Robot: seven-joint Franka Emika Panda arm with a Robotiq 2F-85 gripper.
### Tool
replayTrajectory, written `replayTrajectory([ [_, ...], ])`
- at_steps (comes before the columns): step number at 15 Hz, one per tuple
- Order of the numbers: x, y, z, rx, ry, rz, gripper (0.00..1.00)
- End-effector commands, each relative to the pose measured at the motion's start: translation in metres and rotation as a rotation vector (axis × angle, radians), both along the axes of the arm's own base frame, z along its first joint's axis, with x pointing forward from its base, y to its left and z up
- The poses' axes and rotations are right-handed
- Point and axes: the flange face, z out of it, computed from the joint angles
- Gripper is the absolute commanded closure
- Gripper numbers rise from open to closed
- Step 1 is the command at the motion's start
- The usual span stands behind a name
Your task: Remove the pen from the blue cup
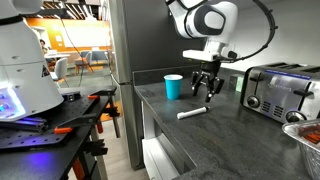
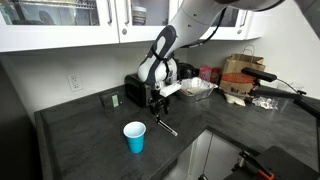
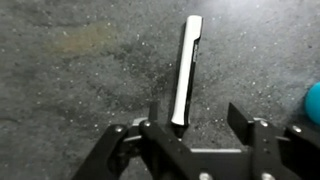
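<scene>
The white pen [image 1: 191,114] lies flat on the dark counter, outside the blue cup [image 1: 174,87]. In an exterior view the pen [image 2: 167,127] lies right of the cup [image 2: 134,137]. In the wrist view the pen [image 3: 186,68] lies lengthwise, its near end by the left finger. My gripper [image 1: 207,90] hangs above the counter between cup and toaster, also seen in an exterior view [image 2: 156,106]. Its fingers [image 3: 196,118] are spread apart and hold nothing. The cup's edge shows at the right of the wrist view [image 3: 313,103].
A chrome toaster [image 1: 276,88] stands on the counter at the right, also seen behind the arm [image 2: 139,90]. A foil tray, boxes [image 2: 241,72] and a brown paper bag sit along the counter. The counter edge [image 1: 150,120] drops off beside the cup.
</scene>
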Motion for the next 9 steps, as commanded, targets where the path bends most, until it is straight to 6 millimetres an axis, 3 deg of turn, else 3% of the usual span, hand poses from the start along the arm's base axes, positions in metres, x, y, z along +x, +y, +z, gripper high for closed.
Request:
replayTrajectory([
  [1, -0.017, -0.011, 0.017, 0.084, -0.144, 0.088, 0.00],
  [5, -0.046, -0.011, 0.043, 0.135, -0.240, 0.156, 0.00],
  [9, -0.072, 0.007, 0.090, 0.168, -0.272, 0.206, 0.00],
])
